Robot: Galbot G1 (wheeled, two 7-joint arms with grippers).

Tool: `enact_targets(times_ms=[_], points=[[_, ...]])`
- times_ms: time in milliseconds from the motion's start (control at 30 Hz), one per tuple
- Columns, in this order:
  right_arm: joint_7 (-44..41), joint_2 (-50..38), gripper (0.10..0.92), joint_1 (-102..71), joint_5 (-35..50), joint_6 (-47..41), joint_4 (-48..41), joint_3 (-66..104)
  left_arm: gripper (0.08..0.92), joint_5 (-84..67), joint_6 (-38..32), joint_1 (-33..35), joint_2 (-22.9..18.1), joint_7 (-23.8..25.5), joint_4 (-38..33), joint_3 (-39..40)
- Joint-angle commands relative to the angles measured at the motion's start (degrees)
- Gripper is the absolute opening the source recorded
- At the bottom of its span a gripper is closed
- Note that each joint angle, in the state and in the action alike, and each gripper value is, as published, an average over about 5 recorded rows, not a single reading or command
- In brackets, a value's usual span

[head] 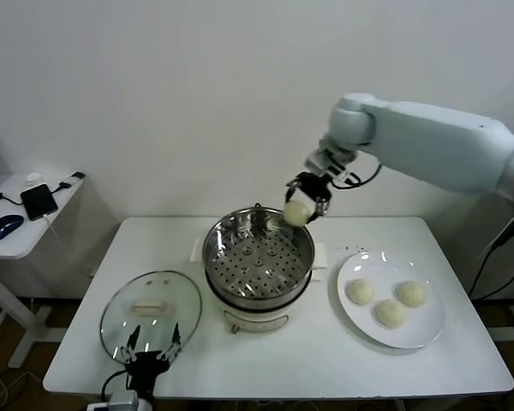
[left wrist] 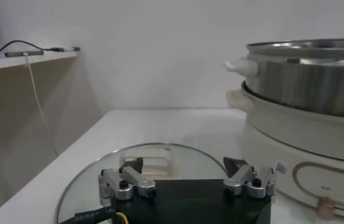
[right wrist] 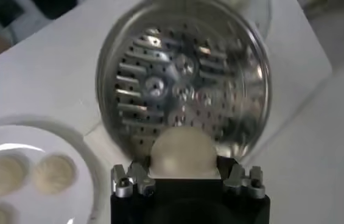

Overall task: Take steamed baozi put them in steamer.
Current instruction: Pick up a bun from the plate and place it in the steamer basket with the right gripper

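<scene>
My right gripper [head: 303, 204] is shut on a cream-white baozi [head: 296, 212] and holds it in the air above the far right rim of the steamer [head: 259, 257]. In the right wrist view the baozi [right wrist: 182, 151] sits between the fingers, over the steamer's perforated tray [right wrist: 181, 91]. The tray holds nothing. Three more baozi [head: 387, 300] lie on the white plate [head: 420, 330] to the steamer's right; two show fully in the right wrist view [right wrist: 28, 173]. My left gripper [head: 149, 347] is open and empty, low at the table's near left, over the glass lid.
A round glass lid [head: 150, 308] lies flat left of the steamer, also in the left wrist view [left wrist: 153, 164]. A side table [head: 17, 231] at far left holds a phone, a mouse and cables. The wall stands close behind the table.
</scene>
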Motion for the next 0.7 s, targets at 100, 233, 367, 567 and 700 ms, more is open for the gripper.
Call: enact_targets(times_ms=[100, 233, 367, 567, 700], points=[[1.4, 13.4, 0.715, -11.9, -19.8, 20.7, -16.5, 5.7, 0.823, 0.0, 0.0, 0.0, -0.4, -0.5, -0.2, 0.4], [1.6, 16.2, 0.717, -16.0, -22.6, 22.9, -24.1, 9.1, 0.823, -0.1, -0.1, 0.1, -0.5, -0.6, -0.2, 0.6], [1.6, 17.8, 0.720, -17.8, -23.0, 23.6, -28.7, 10.0, 0.823, -0.1, -0.1, 0.2, -0.6, -0.7, -0.2, 0.6], [2.6, 19.4, 0.719, -19.8, -24.4, 23.9, -33.0, 11.5, 0.823, -0.2, -0.2, 0.1, -0.7, -1.0, -0.1, 0.7], [3.3, 20.6, 0.714, -20.6, -24.4, 23.9, -35.8, 12.3, 0.823, -0.2, -0.4, 0.0, -0.7, -1.1, 0.0, 0.8]])
